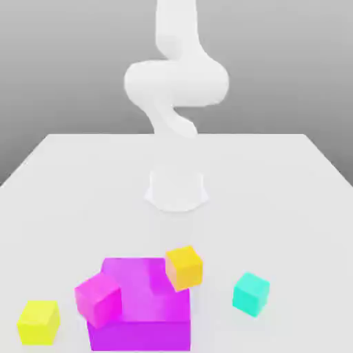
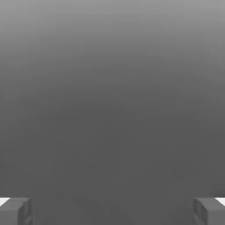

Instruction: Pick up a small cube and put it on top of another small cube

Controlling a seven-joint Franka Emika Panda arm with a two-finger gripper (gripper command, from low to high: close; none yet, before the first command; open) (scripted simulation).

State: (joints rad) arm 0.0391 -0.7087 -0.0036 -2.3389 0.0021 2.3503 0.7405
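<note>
Several small cubes lie near the front of the white table (image 1: 276, 179). A magenta cube (image 1: 98, 298) leans against the front left corner of a large purple block (image 1: 141, 307). An orange cube (image 1: 184, 267) sits tilted at the block's back right corner. A teal cube (image 1: 250, 293) rests on the table to the exterior view's right. A yellow cube (image 1: 38, 322) rests at the exterior view's left. In the hand view my gripper (image 2: 112, 211) is open, its two grey fingertips (image 2: 15, 211) far apart with nothing between them, facing a plain grey background.
The white arm (image 1: 176, 83) rises from its round base (image 1: 176, 189) at the table's middle, behind the cubes. Bare table surface lies between the base and the purple block and along both sides.
</note>
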